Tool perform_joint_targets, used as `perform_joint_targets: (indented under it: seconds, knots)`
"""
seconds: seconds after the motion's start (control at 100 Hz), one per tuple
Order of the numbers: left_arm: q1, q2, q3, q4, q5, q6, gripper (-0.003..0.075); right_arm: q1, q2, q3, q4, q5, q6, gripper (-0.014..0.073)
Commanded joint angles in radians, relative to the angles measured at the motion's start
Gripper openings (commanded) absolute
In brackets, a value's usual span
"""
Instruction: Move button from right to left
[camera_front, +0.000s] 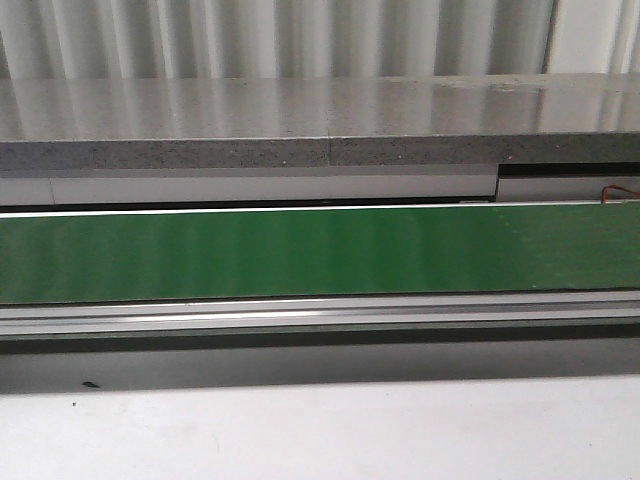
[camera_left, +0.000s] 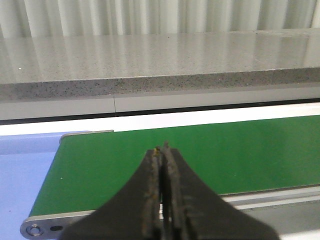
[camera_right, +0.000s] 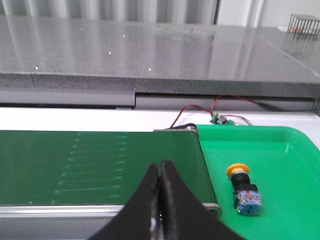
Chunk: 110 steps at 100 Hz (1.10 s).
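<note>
We see the button (camera_right: 243, 190) only in the right wrist view: it lies on its side in a bright green tray (camera_right: 280, 150), yellow-orange cap toward the belt's far end, dark neck behind it, blue block base nearest the camera. It sits just beside the end of the green belt (camera_right: 100, 165) but apart from it, nothing touching it. Near the tray's far edge, a small circuit board (camera_right: 218, 119) with red and black wires (camera_right: 200, 107) running off it.

Right gripper (camera_right: 160, 172): dark fingers pressed together, no gap at the tips, nothing held. It hangs over the near edge of the belt, near the belt's end, with the button off to one side of it and well clear of the fingers.

Left gripper (camera_left: 162, 150): fingers likewise closed tight, only a thin seam between them, empty. It sits above the other end of the belt (camera_left: 200, 150), where a pale blue surface (camera_left: 25, 170) begins beside the belt's metal end roller (camera_left: 35, 230).

Front view: we get just the belt (camera_front: 320, 250) running full width, a silver rail (camera_front: 320, 315) along its near side, a grey speckled table (camera_front: 320, 120) behind it, and a white surface (camera_front: 320, 430) in front. No gripper and no button show there. Corrugated pale wall (camera_front: 300, 35) at the back.
</note>
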Motion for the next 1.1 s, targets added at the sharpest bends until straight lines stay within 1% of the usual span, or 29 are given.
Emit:
perform_joint_targets:
  seconds: [0.0, 0.16, 0.27, 0.34, 0.5, 0.57, 0.64, 0.71, 0.76, 0.78, 0.83, 0.85, 0.88, 0.93, 0.98, 1.09]
  knots:
    - [-0.008, -0.031, 0.038, -0.006, -0.077, -0.008, -0.002, 0.002, 0.101, -0.099, -0.024, 0.009, -0.008, -0.0068]
    - [-0.008, -0.031, 0.038, -0.006, -0.077, -0.008, -0.0021, 0.002, 0.257, -0.204, -0.006, 0.172, -0.007, -0.0068]
    - [-0.008, -0.031, 0.038, -0.006, -0.077, -0.008, -0.002, 0.002, 0.359, -0.239, 0.041, 0.207, -0.007, -0.0068]
    - [-0.008, -0.031, 0.038, -0.006, -0.077, -0.008, -0.0021, 0.002, 0.427, -0.273, 0.063, 0.261, -0.008, -0.0068]
    - [-0.008, -0.031, 0.038, -0.006, -0.077, -0.008, -0.0021, 0.002, 0.56, -0.352, 0.064, 0.375, -0.01, -0.0064]
    - [-0.008, -0.031, 0.038, -0.006, -0.077, -0.008, -0.0021, 0.002, 0.615, -0.388, 0.064, 0.426, -0.035, -0.005]
    - [-0.008, -0.031, 0.038, -0.006, -0.077, -0.008, -0.0021, 0.002, 0.661, -0.42, 0.064, 0.465, -0.062, 0.0007]
    - [-0.008, -0.031, 0.038, -0.006, -0.077, -0.008, -0.0021, 0.002, 0.711, -0.451, 0.064, 0.49, -0.071, 0.0109]
    - [-0.008, -0.031, 0.038, -0.006, -0.077, -0.008, -0.0021, 0.002, 0.744, -0.471, 0.064, 0.504, -0.071, 0.0222]
    - [-0.008, -0.031, 0.038, -0.006, -0.077, -0.008, -0.0021, 0.002, 0.757, -0.48, 0.064, 0.509, -0.071, 0.0253]
    - [-0.008, -0.031, 0.038, -0.006, -0.077, -0.008, -0.0021, 0.002, 0.787, -0.498, 0.064, 0.521, -0.071, 0.0386]
    - [-0.008, -0.031, 0.038, -0.006, -0.077, -0.008, -0.0021, 0.002, 0.8, -0.506, 0.065, 0.528, -0.071, 0.0419]
    - [-0.008, -0.031, 0.038, -0.006, -0.077, -0.008, -0.0021, 0.002, 0.817, -0.517, 0.068, 0.541, -0.071, 0.0493]
    - [-0.008, -0.031, 0.038, -0.006, -0.077, -0.008, -0.0021, 0.002, 0.845, -0.537, 0.076, 0.555, -0.071, 0.0572]
    - [-0.008, -0.031, 0.038, -0.006, -0.077, -0.008, -0.0021, 0.002, 0.871, -0.555, 0.078, 0.56, -0.071, 0.0609]
    - [-0.008, -0.031, 0.038, -0.006, -0.077, -0.008, -0.0021, 0.0, 0.917, -0.596, 0.074, 0.556, -0.071, 0.0615]
